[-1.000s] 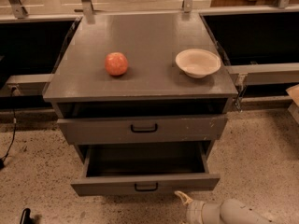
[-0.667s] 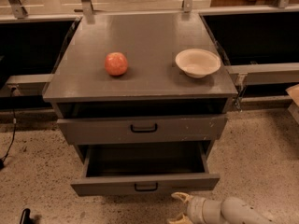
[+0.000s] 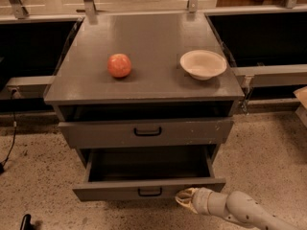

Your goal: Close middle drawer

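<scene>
The middle drawer point(image 3: 120, 190) is the lower of the two that show in the grey cabinet. It has a low, narrow front panel and a small black loop handle point(image 3: 149, 192). It is pulled far out, and its long grey box looks empty. My gripper point(image 3: 185, 198) is low at the drawer's front panel, just right of the handle, at or very near the panel. The pale arm point(image 3: 240, 209) reaches in from the lower right.
Above it, a drawer with a taller, white-scuffed front point(image 3: 146, 132) stands slightly out. On the cabinet top point(image 3: 153, 37) lie an orange-red fruit point(image 3: 119, 65) and a pale bowl point(image 3: 203, 63). Dark shelves flank the cabinet. A black cable point(image 3: 9, 143) runs down at the left.
My gripper and arm have moved forward to the middle drawer's front. The drawer has not visibly moved.
</scene>
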Robot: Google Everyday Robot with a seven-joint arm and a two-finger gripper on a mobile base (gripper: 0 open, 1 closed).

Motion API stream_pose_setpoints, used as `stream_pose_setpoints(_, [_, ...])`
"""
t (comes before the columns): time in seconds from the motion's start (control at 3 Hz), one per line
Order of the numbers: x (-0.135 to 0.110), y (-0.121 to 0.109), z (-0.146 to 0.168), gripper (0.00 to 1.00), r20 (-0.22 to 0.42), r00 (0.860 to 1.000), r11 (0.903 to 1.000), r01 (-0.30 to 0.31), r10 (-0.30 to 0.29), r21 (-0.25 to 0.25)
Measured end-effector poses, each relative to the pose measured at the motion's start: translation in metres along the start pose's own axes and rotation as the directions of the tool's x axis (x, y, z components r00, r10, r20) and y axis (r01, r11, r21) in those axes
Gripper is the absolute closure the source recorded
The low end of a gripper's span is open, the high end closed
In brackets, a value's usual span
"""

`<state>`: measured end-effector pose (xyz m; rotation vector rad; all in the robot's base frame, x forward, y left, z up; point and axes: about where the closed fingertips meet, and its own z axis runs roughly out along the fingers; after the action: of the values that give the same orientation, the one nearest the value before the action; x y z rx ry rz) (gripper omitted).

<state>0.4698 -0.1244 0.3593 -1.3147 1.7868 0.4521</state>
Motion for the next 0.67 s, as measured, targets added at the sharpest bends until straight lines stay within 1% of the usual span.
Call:
stream_pose_setpoints(0.33, [0.009,-0.017,0.001,0.89,-0.016,1.0,0.9981,-0.024,0.025,0.056])
stream_pose_setpoints(0.67, [0.018,-0.028,0.003,0.58,-0.029,0.999,0.9947,-0.035,0.038,0.097])
